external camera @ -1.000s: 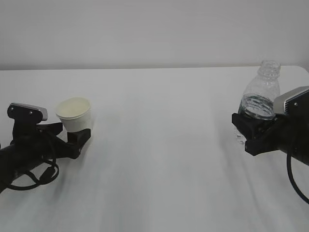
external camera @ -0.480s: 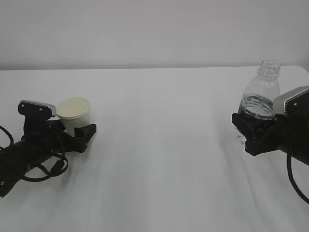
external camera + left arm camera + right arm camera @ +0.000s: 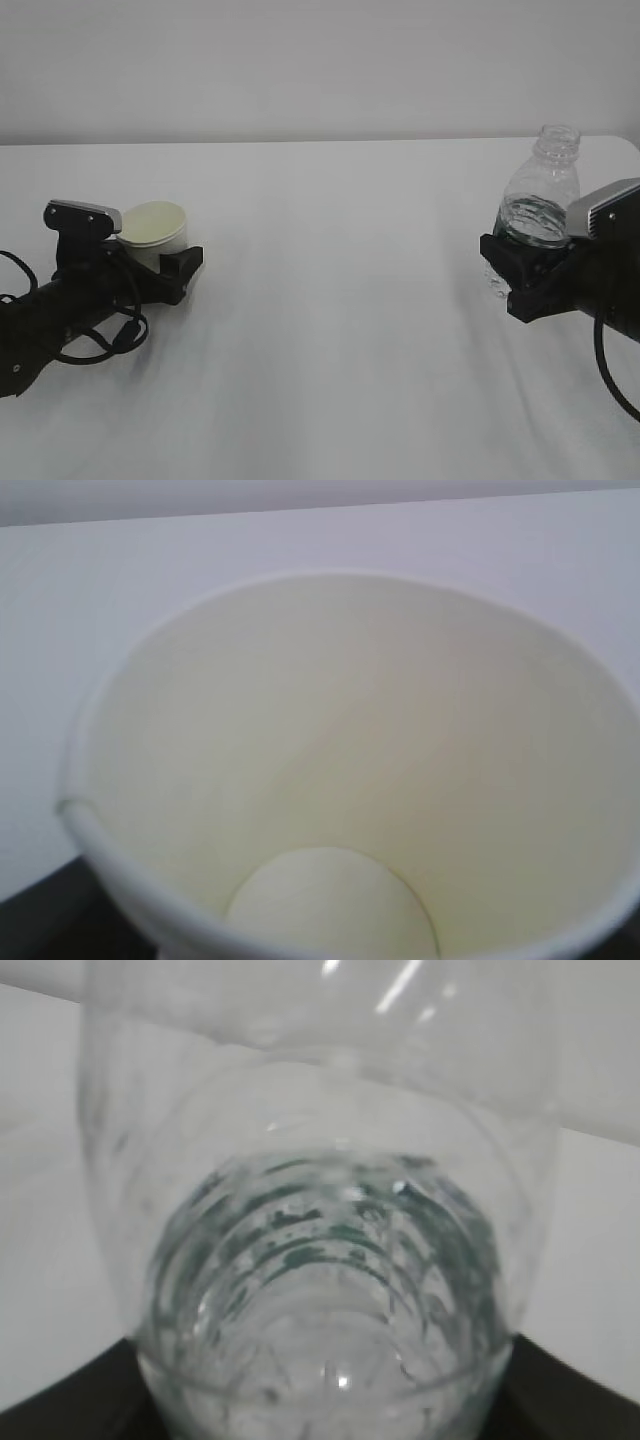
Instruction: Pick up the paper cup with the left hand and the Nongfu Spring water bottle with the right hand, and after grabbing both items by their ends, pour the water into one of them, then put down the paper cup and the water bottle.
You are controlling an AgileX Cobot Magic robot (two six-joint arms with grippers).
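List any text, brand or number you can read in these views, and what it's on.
None can be read.
Water bottle: greenish patches of water show through the clear wall in the right wrist view, no label or print visible.
Paper cup: plain, no print visible.

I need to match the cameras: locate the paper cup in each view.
Exterior view: paper cup at left, between the left hand's fingers.
Left wrist view: paper cup fills the picture, seen from above.
Right wrist view: not in it.
Shared landmark: the white table.
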